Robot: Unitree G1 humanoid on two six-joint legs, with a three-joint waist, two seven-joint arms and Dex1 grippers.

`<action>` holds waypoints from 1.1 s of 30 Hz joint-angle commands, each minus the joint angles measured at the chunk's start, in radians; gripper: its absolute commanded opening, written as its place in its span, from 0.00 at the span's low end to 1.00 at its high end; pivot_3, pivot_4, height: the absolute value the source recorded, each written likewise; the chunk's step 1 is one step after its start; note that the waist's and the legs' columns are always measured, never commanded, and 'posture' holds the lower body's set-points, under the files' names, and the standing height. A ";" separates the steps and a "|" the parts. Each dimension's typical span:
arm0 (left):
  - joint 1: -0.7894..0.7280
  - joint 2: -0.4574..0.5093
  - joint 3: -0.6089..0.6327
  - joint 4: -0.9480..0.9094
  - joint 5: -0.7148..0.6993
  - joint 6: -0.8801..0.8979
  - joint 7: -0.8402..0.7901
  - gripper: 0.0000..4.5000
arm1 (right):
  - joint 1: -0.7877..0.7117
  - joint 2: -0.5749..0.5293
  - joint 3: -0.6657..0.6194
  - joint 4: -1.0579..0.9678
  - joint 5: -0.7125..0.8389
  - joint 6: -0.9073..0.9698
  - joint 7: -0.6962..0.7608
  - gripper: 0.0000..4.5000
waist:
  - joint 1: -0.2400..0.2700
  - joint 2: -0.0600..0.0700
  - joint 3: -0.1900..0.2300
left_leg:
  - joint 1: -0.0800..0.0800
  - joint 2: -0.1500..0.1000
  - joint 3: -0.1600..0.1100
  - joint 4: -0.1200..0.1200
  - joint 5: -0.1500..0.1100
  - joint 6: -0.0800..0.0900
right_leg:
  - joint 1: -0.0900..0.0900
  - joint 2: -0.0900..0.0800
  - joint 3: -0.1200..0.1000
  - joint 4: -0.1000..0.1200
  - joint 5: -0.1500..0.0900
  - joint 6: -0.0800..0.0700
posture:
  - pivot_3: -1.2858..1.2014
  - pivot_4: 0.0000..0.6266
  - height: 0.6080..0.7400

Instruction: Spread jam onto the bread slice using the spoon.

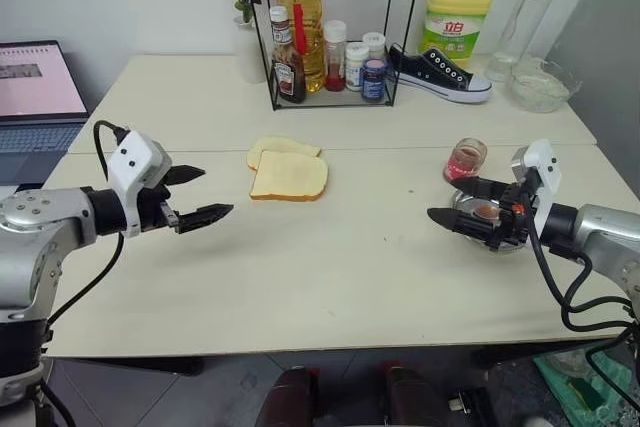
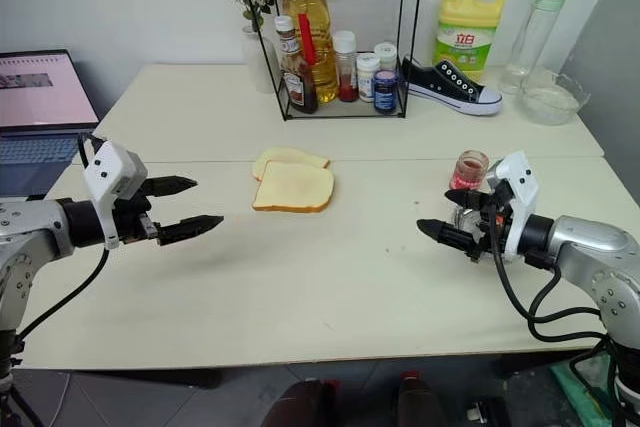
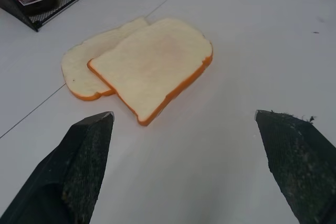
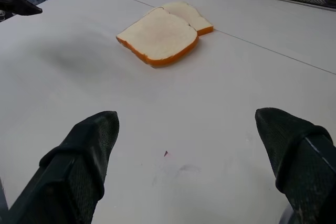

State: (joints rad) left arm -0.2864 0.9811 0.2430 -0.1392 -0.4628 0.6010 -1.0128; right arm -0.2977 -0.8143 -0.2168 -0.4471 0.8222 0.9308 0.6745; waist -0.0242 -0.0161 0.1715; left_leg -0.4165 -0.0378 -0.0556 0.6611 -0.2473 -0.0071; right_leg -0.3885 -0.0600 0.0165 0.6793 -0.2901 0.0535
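Observation:
The bread slice [image 1: 290,177] lies flat at mid-table, its pale face up, overlapping a smaller slice [image 1: 281,146] behind it. A little glass jar of jam [image 1: 466,159] stands to the right. My left gripper [image 1: 218,191] hovers open to the left of the bread, pointing at it; the bread slice [image 3: 157,66] sits ahead of its fingers in the left wrist view. Over on the right, my right gripper [image 1: 447,197] hangs open in front of the jar and over a steel plate [image 1: 497,209]. I cannot make out the spoon.
At the back stands a black wire rack [image 1: 330,37] of bottles and jars, with a black sneaker [image 1: 440,72], a yellow detergent bottle [image 1: 455,12], a clear bottle [image 1: 525,17] and a glass bowl [image 1: 543,85] to its right. A laptop [image 1: 35,87] sits far left.

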 commanded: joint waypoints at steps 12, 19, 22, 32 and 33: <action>-0.049 -0.023 0.022 0.043 0.020 -0.048 0.062 1.00 | -0.006 -0.002 0.019 -0.075 0.013 -0.008 0.014 0.99 | 0.001 0.000 0.000 | 0.000 0.000 0.000 0.000 0.000 0.000 | 0.000 0.000 0.000 0.000 0.000 0.000 | 0.52 0.24 1.00; -0.146 -0.135 -0.098 0.148 0.122 -0.184 0.113 1.00 | -0.005 0.049 0.109 -0.116 -0.054 -0.036 -0.044 0.99 | 0.006 -0.001 0.000 | 0.000 0.000 0.000 0.000 0.000 0.000 | 0.000 0.000 -0.001 0.000 0.000 0.000 | 0.52 0.24 1.00; -0.208 -0.193 -0.176 0.224 0.192 -0.270 0.113 1.00 | -0.011 0.117 0.161 -0.141 -0.078 -0.046 -0.093 0.99 | 0.008 -0.001 -0.001 | 0.000 -0.001 0.000 0.001 0.000 0.000 | 0.000 0.001 -0.001 0.001 0.000 0.000 | 0.52 0.24 1.00; -0.419 -0.343 -0.385 0.691 0.427 -0.605 0.101 1.00 | 0.009 0.213 0.227 -0.194 -0.147 -0.052 -0.186 0.99 | 0.015 -0.001 -0.001 | 0.000 -0.001 0.000 0.001 0.000 0.000 | -0.001 0.004 -0.001 0.001 0.000 0.000 | 0.52 0.24 1.00; -0.439 -0.358 -0.399 0.742 0.446 -0.642 0.102 1.00 | 0.019 0.216 0.231 -0.201 -0.151 -0.054 -0.190 0.99 | 0.016 -0.002 -0.001 | 0.000 -0.001 0.000 0.001 0.000 0.000 | -0.001 0.004 -0.001 0.001 0.000 0.000 | 0.52 0.24 1.00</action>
State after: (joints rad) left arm -0.6875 0.6230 -0.1533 0.5621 -0.0469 0.0305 -0.9150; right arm -0.2832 -0.6026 0.0232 -0.6005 0.6792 0.8883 0.4952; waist -0.0081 -0.0176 0.1709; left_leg -0.4170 -0.0392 -0.0558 0.6625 -0.2472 -0.0073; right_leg -0.3892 -0.0561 0.0151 0.6802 -0.2901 0.0536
